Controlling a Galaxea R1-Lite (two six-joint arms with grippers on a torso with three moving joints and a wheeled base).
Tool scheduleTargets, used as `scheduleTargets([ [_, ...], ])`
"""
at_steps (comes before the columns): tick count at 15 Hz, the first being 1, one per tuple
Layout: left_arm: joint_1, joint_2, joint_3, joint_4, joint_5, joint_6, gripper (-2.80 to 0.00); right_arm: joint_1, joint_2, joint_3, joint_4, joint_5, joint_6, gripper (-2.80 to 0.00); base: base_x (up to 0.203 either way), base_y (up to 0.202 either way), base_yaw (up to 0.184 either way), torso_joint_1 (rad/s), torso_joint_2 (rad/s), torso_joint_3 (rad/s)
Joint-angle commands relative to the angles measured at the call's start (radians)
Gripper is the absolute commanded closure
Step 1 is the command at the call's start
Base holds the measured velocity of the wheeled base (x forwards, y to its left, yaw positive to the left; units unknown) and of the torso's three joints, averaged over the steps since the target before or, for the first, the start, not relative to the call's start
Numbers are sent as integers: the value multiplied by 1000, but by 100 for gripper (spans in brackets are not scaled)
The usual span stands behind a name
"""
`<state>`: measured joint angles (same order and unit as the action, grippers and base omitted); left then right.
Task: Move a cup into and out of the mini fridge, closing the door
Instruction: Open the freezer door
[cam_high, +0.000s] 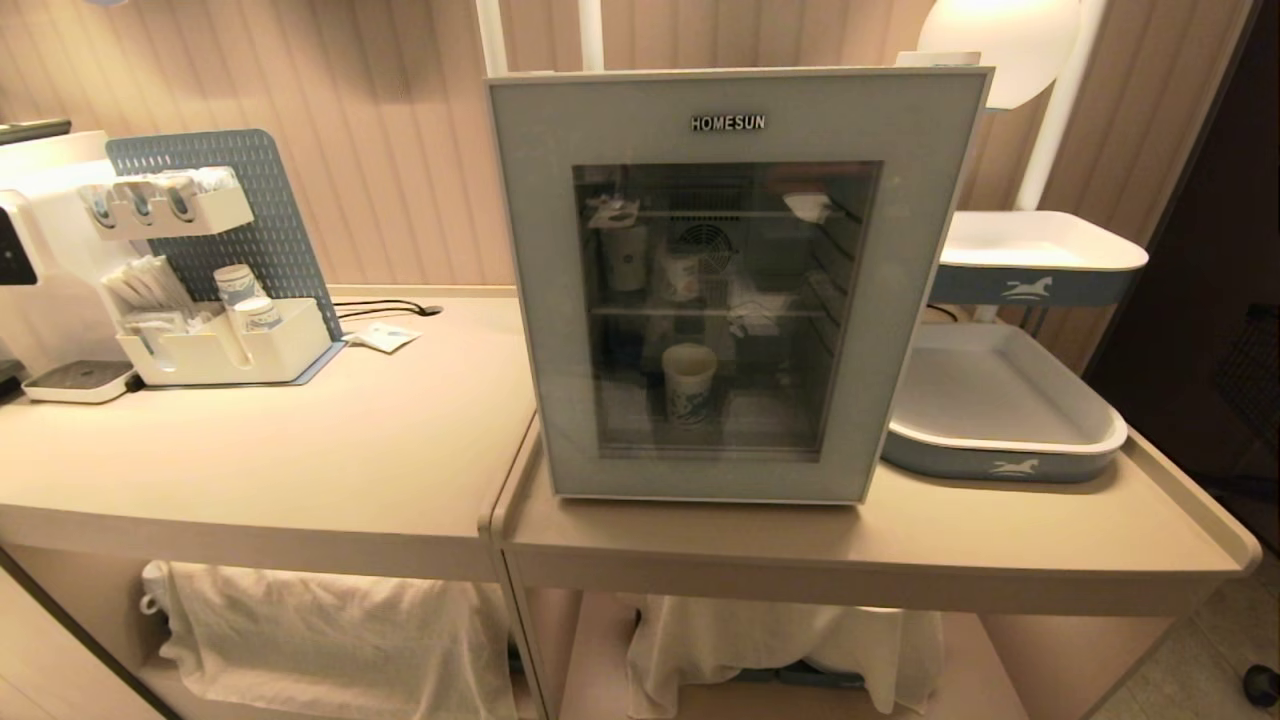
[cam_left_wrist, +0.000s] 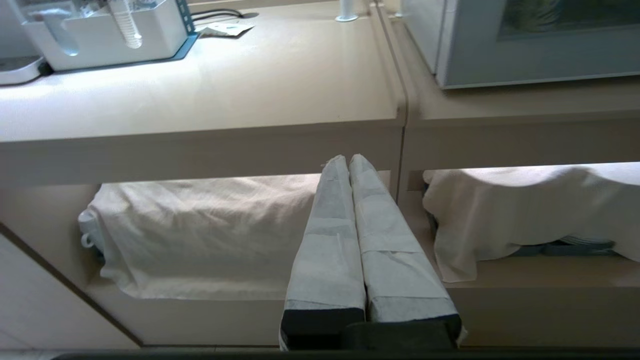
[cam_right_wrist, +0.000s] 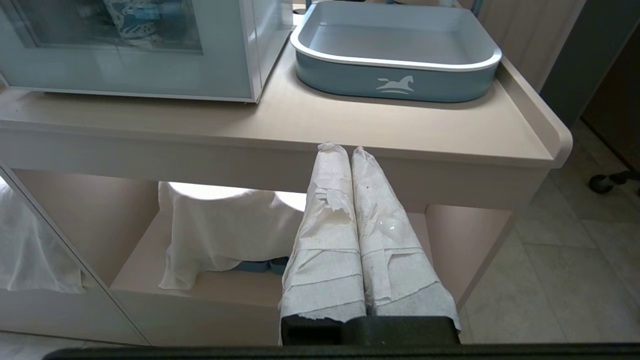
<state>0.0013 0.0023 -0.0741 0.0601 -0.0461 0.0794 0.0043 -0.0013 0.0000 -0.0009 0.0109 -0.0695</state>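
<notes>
Mini fridge (cam_high: 735, 285) upright on right-hand surface (cam_high: 900, 535), door (cam_high: 720, 130) fully closed, HOMESUN lettering at top edge. Cup (cam_high: 689, 383) visible through dark glass, standing upright on lower level of fridge interior, left of centre. Other small items on upper wire shelf, too dim to identify.

Left tool (cam_left_wrist: 348, 160): fingers pressed together, nothing held, low and near, in front of gap under left surface. Right tool (cam_right_wrist: 340, 149): fingers likewise together, empty, low in front of right surface edge, below fridge's near right corner. Neither arm in head view.

Grey-blue tray (cam_high: 1000, 410) just right of fridge. Organiser with paper cups (cam_high: 215, 320) far left.

Judged step: start of removal phase; cup inside, door shut, no contact yet.

Next move calls for: raising one arm to door height, spreading fingers, catching door edge and swinging it open. Hinge side not discernible. Clear swing path needed; tray close on right a possible obstruction.
</notes>
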Motion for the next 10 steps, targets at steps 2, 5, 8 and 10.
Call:
scheduleTargets([
  [2,0,40,-208,179,-39,1,0,0,1,0,-1,0,0,0,0,0,0,0,0,0],
  [5,-2,147,-485,474,-109,-68,0,0,1,0,-1,0,0,0,0,0,0,0,0,0],
  [8,-19,386,-683,549,-168,-189,0,0,0,0,-1,0,0,0,0,0,0,0,0,0],
  [10,-25,571,-846,561,-183,-253,0,0,0,-1,-1,0,0,0,0,0,0,0,0,0],
])
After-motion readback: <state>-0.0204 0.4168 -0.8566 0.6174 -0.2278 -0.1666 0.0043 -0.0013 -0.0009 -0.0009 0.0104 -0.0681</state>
